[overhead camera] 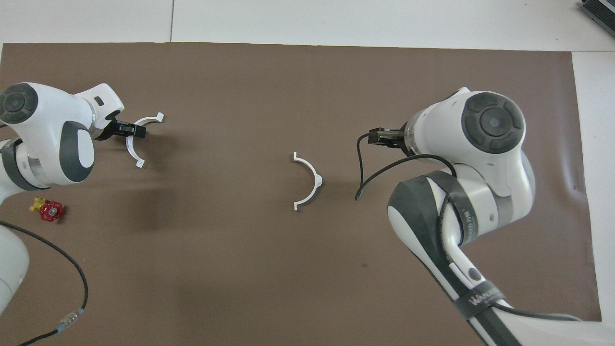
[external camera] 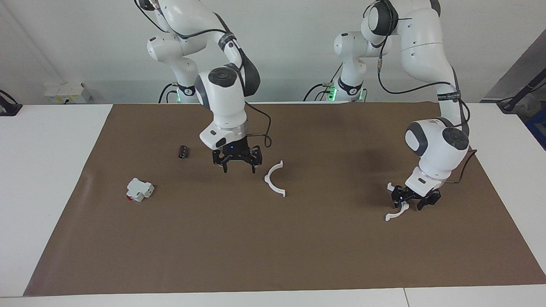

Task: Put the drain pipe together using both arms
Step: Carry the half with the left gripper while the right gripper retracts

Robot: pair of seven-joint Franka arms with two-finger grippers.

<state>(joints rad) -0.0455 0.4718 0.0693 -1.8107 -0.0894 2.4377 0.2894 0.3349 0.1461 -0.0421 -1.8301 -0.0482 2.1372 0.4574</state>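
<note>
The drain pipe lies as two separate white half-rings on the brown mat. One half-ring (external camera: pixel 274 179) (overhead camera: pixel 310 179) rests near the mat's middle, with nothing touching it. My right gripper (external camera: pixel 239 165) hangs open and empty above the mat, beside that half-ring and toward the right arm's end of the table. In the overhead view the right gripper sticks out from its wrist. The other half-ring (external camera: pixel 396 210) (overhead camera: pixel 136 153) lies toward the left arm's end. My left gripper (external camera: pixel 411 200) (overhead camera: pixel 129 129) is down at that arc's middle.
A white box with a red mark (external camera: pixel 140 189) and a small black cylinder (external camera: pixel 183 152) lie toward the right arm's end of the mat. A red valve handle with a yellow piece (overhead camera: pixel 50 210) sits close to the left arm, nearer the robots than its half-ring.
</note>
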